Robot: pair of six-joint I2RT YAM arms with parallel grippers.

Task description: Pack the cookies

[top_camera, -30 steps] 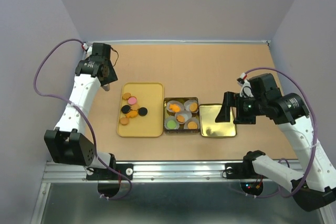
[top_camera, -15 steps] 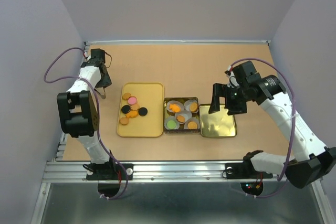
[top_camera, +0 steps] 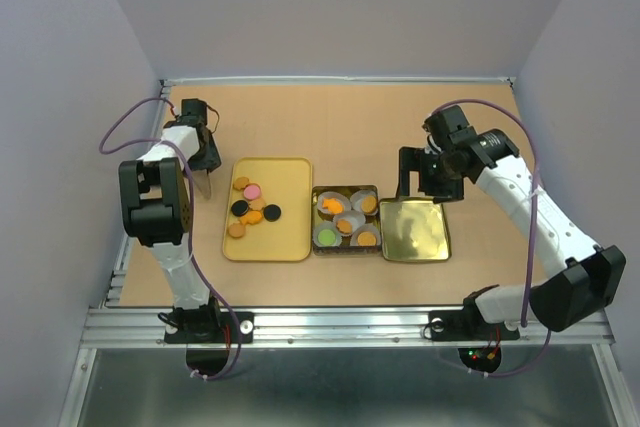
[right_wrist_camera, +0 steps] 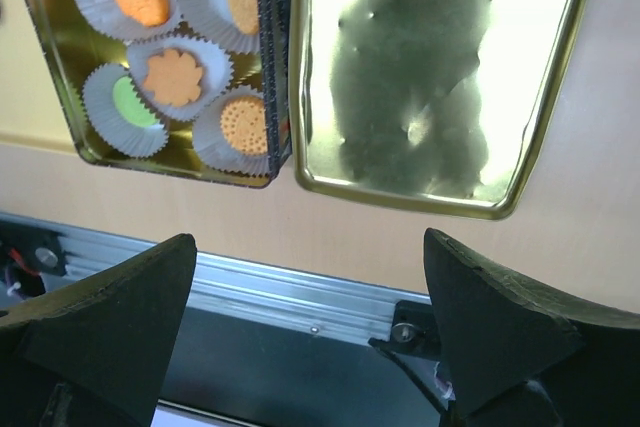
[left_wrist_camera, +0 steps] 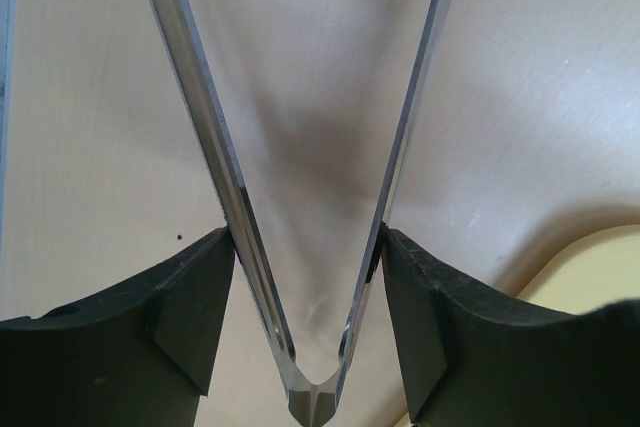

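Loose cookies [top_camera: 252, 209], orange, black and pink, lie on a yellow tray [top_camera: 290, 172]. More cookies [right_wrist_camera: 172, 77] sit in white paper cups inside the open tin [top_camera: 346, 190], which also shows in the right wrist view [right_wrist_camera: 272, 67]. My left gripper [top_camera: 203, 169] is left of the tray, above bare table. It is part open around the base of metal tongs [left_wrist_camera: 315, 392], whose arms spread in a V; the tongs hold nothing. My right gripper [top_camera: 418, 175] is wide open and empty [right_wrist_camera: 308, 247], just behind the tin's gold lid [top_camera: 413, 232].
The gold lid [right_wrist_camera: 430, 77] lies flat to the right of the tin, touching it. The table's metal front rail [right_wrist_camera: 300, 297] runs along the near edge. A corner of the yellow tray [left_wrist_camera: 600, 257] shows at the lower right of the left wrist view.
My right arm has moved down and back, bringing the open gripper to just behind the lid. My left arm has come down toward the table; its gripper stays left of the tray.
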